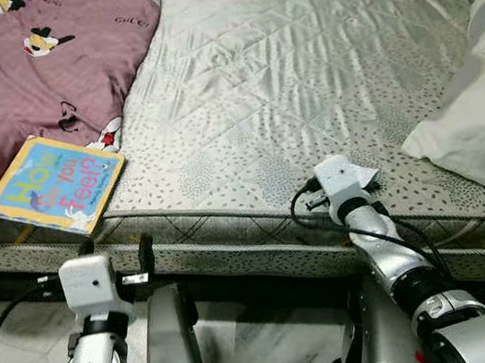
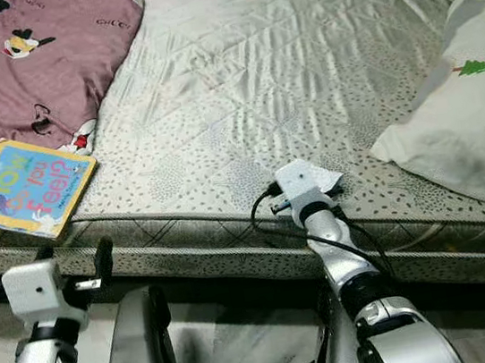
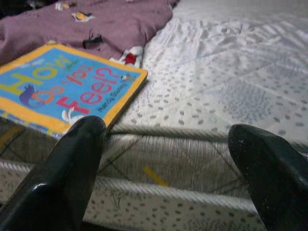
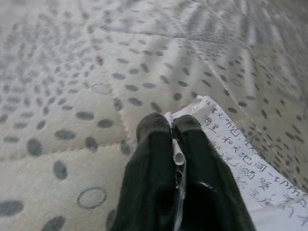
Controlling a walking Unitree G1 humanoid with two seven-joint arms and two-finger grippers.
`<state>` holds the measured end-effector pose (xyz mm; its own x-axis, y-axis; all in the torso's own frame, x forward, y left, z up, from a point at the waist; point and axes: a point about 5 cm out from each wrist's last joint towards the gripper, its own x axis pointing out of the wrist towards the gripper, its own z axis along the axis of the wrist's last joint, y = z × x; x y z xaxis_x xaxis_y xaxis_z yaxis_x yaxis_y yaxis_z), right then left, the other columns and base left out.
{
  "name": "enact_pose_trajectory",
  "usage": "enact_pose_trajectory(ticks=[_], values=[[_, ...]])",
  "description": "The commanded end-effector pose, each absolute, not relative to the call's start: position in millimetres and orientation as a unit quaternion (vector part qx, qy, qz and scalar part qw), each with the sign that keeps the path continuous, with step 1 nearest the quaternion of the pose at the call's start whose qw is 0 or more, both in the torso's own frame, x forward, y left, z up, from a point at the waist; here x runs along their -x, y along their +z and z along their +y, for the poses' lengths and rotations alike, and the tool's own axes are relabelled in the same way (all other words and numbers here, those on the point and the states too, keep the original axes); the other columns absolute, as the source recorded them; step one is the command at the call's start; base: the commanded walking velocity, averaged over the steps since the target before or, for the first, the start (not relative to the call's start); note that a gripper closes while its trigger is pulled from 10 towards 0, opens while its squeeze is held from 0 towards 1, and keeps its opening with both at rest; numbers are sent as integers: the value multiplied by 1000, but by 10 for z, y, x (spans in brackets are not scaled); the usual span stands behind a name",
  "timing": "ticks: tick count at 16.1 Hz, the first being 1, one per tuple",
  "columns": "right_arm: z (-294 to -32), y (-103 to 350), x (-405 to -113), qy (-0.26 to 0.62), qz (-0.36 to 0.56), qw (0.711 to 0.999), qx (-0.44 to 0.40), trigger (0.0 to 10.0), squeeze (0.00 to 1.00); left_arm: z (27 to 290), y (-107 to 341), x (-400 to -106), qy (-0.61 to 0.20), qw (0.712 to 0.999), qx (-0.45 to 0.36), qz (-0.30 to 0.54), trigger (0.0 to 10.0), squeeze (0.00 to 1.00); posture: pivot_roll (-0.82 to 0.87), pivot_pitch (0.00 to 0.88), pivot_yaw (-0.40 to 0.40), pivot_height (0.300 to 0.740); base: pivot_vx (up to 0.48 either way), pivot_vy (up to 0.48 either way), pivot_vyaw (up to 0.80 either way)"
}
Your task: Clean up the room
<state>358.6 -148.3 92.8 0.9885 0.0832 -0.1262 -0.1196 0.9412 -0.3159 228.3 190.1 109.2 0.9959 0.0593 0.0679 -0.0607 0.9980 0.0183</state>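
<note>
Right gripper [image 4: 168, 126], lower centre of frame on the bed [image 1: 300, 74], pinches a handwritten paper sheet [image 4: 240, 163] between closed fingers; left gripper [image 3: 168, 144] spread wide at the mattress edge just below the picture book [image 1: 55, 183], lower left.

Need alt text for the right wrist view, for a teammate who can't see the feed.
The right gripper is shut on a sheet of white paper with handwritten lines, its two black fingers pinching the paper's edge just above the mattress. The mattress surface is pale, quilted and covered in grey dots.
</note>
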Motion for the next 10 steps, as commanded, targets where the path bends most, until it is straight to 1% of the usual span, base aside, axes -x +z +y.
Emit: enact_pose_trajectory(ticks=[1, 3, 7, 8, 10], values=[[-1487, 970, -3590, 48, 48, 993, 95, 0, 0, 1919, 1065, -2314, 38, 999, -16, -32, 10000, 0, 133, 70, -12, 472, 0, 0, 0], [-1452, 980, -3553, 63, 35, 997, 34, 0, 0, 1898, 1077, -2378, 35, 998, -19, -40, 10000, 0, 121, 60, -9, 472, 0, 0, 0], [-1399, 986, -3432, 81, 14, 994, -69, 0, 0, 1870, 1089, -2536, 40, 998, -7, -56, 10000, 0, 81, 25, 0, 472, 0, 0, 0], [-1381, 997, -3402, 83, 8, 993, -84, 0, 0, 1849, 1101, -2581, 39, 997, -3, -61, 10000, 0, 71, 13, 3, 472, 0, 0, 0], [-1380, 1022, -3365, 75, -7, 993, -86, 0, 0, 1827, 1113, -2657, 35, 997, 2, -68, 10000, 0, 63, 0, 5, 472, 0, 0, 0]])
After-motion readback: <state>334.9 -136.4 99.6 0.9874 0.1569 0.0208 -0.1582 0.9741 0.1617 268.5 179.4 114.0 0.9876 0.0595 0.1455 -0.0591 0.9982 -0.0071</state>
